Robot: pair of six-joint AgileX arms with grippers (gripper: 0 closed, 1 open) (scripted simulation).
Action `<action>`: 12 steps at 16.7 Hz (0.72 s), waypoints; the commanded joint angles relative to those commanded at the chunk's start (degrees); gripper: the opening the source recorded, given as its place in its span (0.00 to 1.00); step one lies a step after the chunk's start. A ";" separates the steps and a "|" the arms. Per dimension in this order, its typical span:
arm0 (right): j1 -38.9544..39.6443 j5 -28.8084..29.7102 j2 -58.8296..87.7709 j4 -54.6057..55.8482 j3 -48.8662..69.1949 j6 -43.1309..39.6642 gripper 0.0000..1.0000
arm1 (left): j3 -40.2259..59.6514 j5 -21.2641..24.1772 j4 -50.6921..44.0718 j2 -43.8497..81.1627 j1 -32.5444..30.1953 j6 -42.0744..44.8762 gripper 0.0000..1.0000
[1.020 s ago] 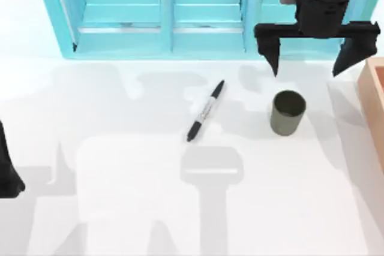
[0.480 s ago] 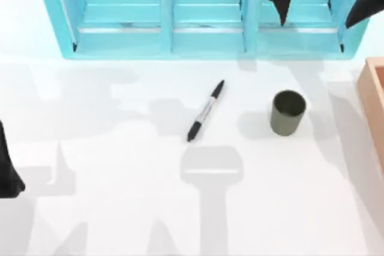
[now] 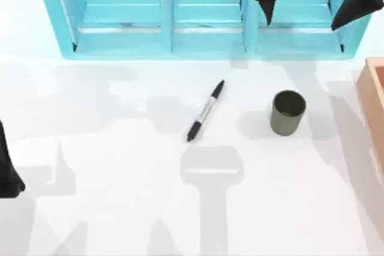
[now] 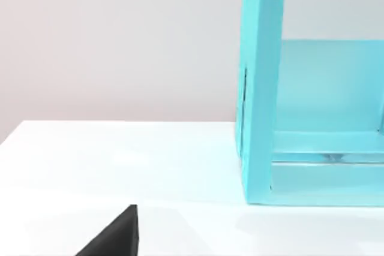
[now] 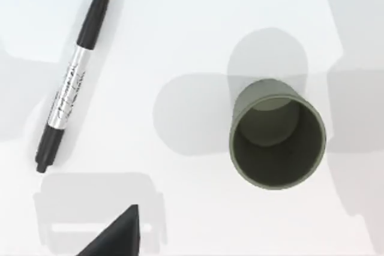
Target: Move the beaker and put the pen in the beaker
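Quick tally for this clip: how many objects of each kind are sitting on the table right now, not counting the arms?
Pen: 1, lying flat
Beaker: 1, upright and empty
Blue shelf unit: 1, at the back
Wooden box: 1, at the right edge, partly cut off
Total: 4

Wht table [image 3: 120, 208]: pen [image 3: 205, 111], beaker [image 3: 287, 113], shelf [image 3: 204, 13].
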 joint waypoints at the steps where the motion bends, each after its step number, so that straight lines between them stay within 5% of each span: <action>1: 0.81 -0.38 -0.20 2.42 -2.34 2.36 1.00 | 0.00 0.00 0.00 0.00 0.00 0.00 1.00; 12: 11.09 -5.20 -2.44 34.96 -34.20 34.85 1.00 | 0.00 0.00 0.00 0.00 0.00 0.00 1.00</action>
